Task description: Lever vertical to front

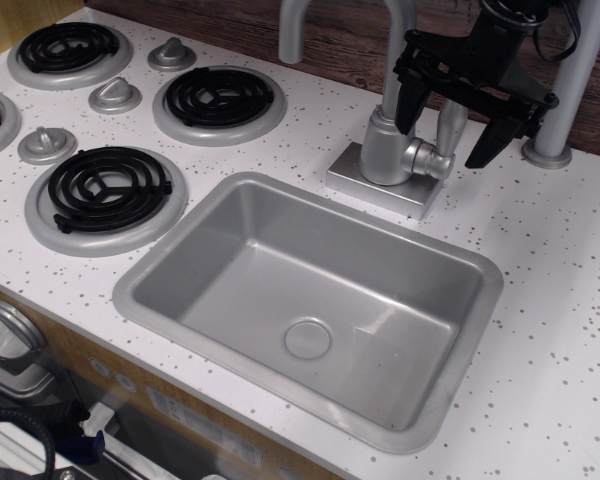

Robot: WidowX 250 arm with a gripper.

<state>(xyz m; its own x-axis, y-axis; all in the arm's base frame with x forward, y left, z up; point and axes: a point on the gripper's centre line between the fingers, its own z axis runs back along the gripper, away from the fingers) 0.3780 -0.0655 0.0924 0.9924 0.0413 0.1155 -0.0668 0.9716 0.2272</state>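
Behind sink (310,310): gripper (450,130) spread, straddling upright lever (450,122); approach stage. Next: close, swing lever frontward.

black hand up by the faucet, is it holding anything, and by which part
Nothing is gripped yet: the open black hand straddles the upright silver-grey paddle lever, fingers on either side of its blade.

White speckled countertop (570,300) is spreading below me, catching soft, even light. Dark wood-grain wall (340,35) is running along 12 o'clock. Grey sink basin (230,215) is sitting at centre. Black coil burners (105,190) are lying toward 9 and 10 o'clock. Wood-tone cabinet front (55,345) is showing at 7 o'clock.
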